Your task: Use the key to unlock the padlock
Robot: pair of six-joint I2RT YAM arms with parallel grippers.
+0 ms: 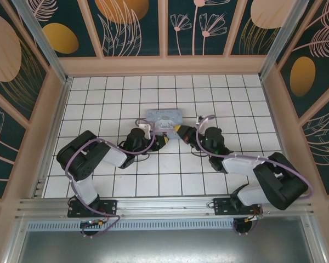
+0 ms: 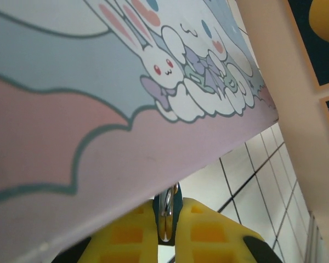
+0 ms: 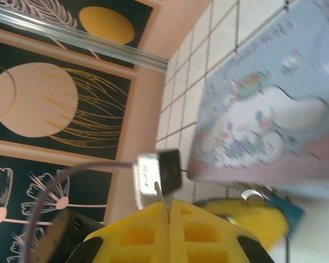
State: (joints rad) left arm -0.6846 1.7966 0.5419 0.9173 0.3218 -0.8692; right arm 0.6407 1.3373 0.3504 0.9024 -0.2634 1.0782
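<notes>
Seemingly midway, the left tool [image 2: 167,219] pinches the padlock [image 3: 288,213] just beside the near edge of the cartoon-printed tin [image 1: 164,116], and the right tool [image 3: 169,211], pressed together on the key [image 3: 158,193], hovers near that edge, with inserting and turning yet to do

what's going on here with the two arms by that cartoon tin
By the near side of the pale blue tin, the left gripper is shut on the padlock. The right gripper, facing it, is shut on a thin metal sliver, apparently the key. Key and padlock are apart, so nothing is being unlocked yet.
</notes>
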